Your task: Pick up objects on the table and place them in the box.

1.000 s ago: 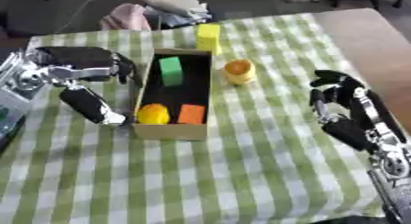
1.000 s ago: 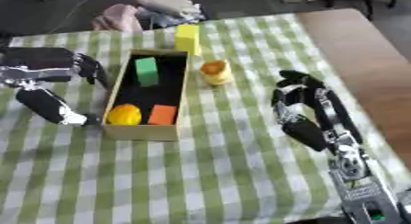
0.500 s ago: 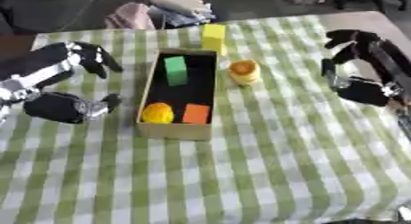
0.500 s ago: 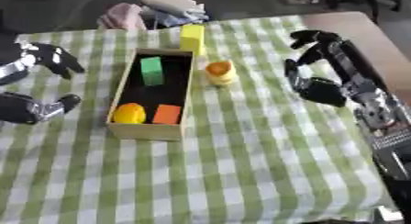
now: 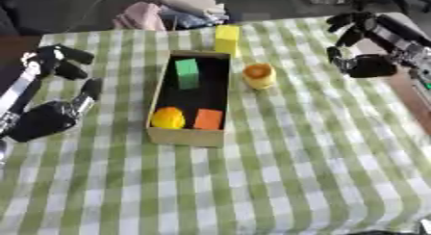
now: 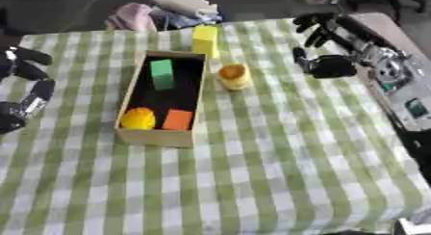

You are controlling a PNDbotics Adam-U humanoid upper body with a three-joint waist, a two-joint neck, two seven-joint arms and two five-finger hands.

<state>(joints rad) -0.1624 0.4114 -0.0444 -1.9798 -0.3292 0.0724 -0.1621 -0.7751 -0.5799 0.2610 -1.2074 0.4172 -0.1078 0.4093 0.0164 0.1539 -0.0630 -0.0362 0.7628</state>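
Beside the box [image 5: 193, 135], round bun [image 5: 259, 75], right hand [image 5: 370, 64] fingers spread, well apart

Box [image 6: 186, 136]: your green block [image 6: 161, 68], yellow piece [image 6: 138, 118] and orange cube [image 6: 177, 119] lie inside.
Right hand [image 6: 330, 66]: yours hovers open, right of the round bun [image 6: 233, 76].

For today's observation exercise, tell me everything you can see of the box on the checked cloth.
The box is a long, open-topped tray with tan, cardboard-like walls and a dark floor. It lies flat on the green-and-white checked cloth. Inside are a green block at the far end and a yellow round thing beside an orange block at the near end. No hand touches it.
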